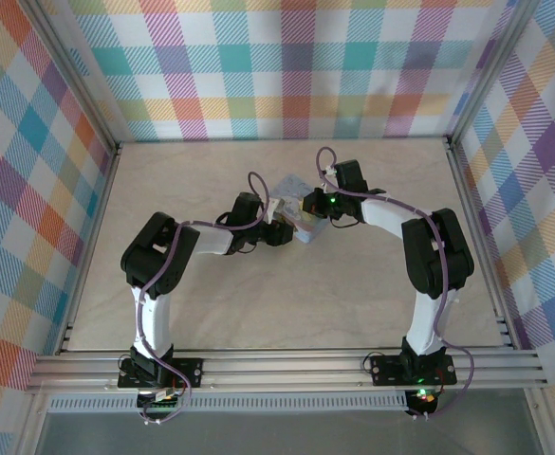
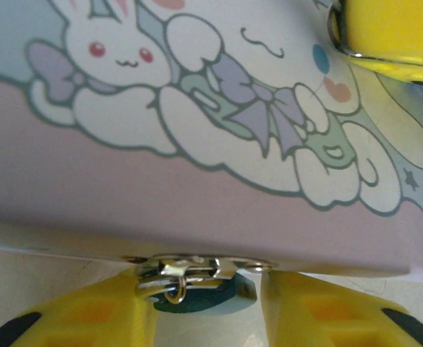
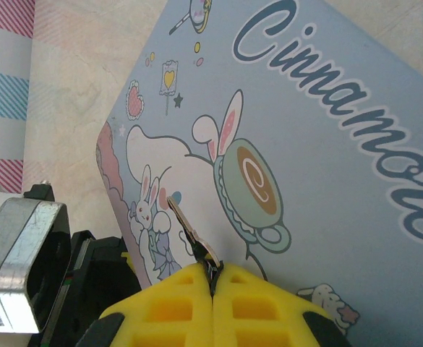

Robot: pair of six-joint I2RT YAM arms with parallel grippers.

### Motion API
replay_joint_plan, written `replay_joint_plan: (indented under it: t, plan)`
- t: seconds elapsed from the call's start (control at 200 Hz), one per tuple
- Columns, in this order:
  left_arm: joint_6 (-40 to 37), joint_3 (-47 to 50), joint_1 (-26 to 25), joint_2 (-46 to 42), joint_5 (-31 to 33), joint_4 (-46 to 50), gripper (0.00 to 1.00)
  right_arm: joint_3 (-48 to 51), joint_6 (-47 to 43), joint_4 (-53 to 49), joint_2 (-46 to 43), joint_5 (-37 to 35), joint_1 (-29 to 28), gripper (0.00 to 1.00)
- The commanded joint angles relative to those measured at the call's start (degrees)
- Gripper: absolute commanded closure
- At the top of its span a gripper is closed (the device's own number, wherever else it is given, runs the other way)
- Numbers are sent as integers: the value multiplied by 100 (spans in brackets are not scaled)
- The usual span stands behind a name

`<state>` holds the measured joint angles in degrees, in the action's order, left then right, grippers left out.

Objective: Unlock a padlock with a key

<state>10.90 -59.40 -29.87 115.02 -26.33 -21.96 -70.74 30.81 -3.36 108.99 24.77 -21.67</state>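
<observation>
Silver in colour, the key (image 3: 188,233) is pinched by the right gripper's (image 3: 212,280) closed jaws above the cartoon-printed box (image 3: 327,181), while the blue padlock (image 2: 210,299) at the box's edge sits between the left gripper's (image 2: 207,318) open jaws.

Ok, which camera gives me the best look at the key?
Right wrist: the key juts out of the right tool pinching it, its blade sharp against the cartoon-printed box. Left wrist catches just a metal edge at the top right, possibly it. Top external: too small to tell.
</observation>
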Motion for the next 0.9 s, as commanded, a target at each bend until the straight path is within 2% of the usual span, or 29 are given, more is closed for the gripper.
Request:
replay_joint_plan:
  t: [0.0, 0.4, 0.68, 0.895]
  plan:
    - [183, 20, -45, 116, 49, -430, 62, -10, -57, -463, 96, 2, -3, 100]
    - [807, 164, -40, -36, -69, -795, 72, 180, -116, -128, -163, -20, -6, 100]
    - [1510, 461, -54, -379, -149, -1023, 73, 604, -440, 456, -864, -107, -4, 100]
    - [2255, 638, -132, -610, -324, -1105, 74, 1469, -841, 923, -1670, -104, -10, 100]
